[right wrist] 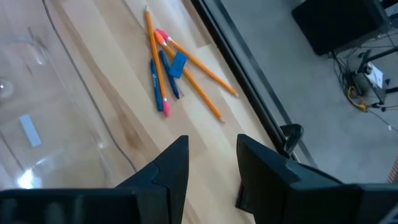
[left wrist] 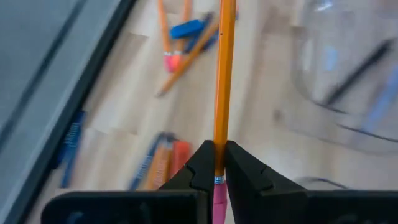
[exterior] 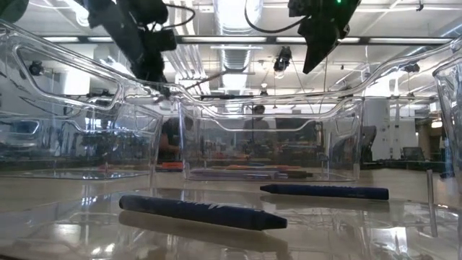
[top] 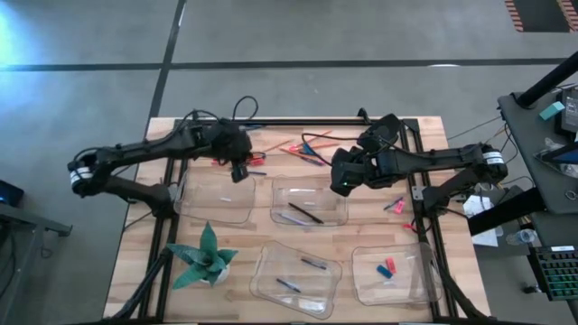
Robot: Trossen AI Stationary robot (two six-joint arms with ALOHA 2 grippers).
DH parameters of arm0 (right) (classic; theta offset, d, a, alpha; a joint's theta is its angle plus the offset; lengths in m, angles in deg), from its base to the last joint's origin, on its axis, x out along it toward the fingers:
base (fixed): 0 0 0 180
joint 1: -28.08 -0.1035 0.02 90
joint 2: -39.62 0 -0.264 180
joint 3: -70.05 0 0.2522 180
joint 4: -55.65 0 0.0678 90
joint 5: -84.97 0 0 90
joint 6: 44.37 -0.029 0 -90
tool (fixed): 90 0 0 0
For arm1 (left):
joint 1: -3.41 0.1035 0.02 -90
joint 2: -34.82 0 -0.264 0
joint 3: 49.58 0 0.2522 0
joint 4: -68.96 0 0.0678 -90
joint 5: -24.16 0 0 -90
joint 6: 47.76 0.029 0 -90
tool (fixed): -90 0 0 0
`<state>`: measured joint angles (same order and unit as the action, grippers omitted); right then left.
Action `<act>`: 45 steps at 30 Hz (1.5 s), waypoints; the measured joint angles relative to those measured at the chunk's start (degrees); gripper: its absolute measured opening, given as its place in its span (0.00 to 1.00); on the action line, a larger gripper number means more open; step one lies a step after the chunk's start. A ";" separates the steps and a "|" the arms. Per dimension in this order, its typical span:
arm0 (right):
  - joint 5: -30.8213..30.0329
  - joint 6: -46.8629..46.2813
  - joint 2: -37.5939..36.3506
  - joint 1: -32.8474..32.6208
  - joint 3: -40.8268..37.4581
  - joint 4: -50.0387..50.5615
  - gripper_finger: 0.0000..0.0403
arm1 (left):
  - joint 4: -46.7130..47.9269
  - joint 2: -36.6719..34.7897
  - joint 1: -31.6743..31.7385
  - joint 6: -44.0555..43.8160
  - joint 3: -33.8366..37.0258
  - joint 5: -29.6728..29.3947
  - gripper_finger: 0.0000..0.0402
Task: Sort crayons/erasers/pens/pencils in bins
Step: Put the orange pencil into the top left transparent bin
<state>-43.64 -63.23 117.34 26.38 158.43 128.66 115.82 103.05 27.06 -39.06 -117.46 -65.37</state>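
Pencil (left wrist: 224, 74): left jaws (left wrist: 214, 163) clamped on it near the pink eraser end, long axis running straight out ahead of the jaws. Orange, thin. Held above the table, just beside the back-left bin (top: 217, 197), which looks like the drop target. Right jaws (right wrist: 211, 163) part-open, empty, over the pile (right wrist: 171, 68) of loose pencils.

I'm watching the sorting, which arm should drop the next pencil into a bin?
Left, probably: the left gripper is shut on an orange pencil beside the empty bin. The right gripper is open, holding nothing.
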 joint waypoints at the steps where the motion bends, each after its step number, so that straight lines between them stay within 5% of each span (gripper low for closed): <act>1: 0.00 0.02 0.04 0.15 -0.14 0.01 0.32 | 1.46 -0.62 -1.18 -1.20 0.02 0.13 0.03; 9: -0.02 0.18 0.04 0.90 -0.84 0.03 0.32 | 18.42 -5.68 -8.50 -11.09 0.06 0.93 0.03; 19: -0.02 -0.11 0.04 1.01 -2.70 -0.02 0.32 | 45.28 -16.83 -9.55 -24.86 0.53 5.33 0.03; 27: -0.02 -0.67 0.04 0.99 -3.84 -0.76 0.32 | 45.21 -21.33 -9.55 -26.39 5.19 9.70 0.03; 36: -0.02 1.49 0.02 1.85 -3.84 -3.33 0.32 | 35.25 -15.08 -9.55 -20.55 14.30 8.84 0.03; 45: -0.02 1.53 0.02 4.74 -3.84 -3.88 0.32 | 30.74 -5.35 -9.50 -17.83 15.90 4.91 0.03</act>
<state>-43.66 -61.69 117.36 31.13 154.59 124.78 146.55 97.70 17.56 -56.90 -101.56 -60.46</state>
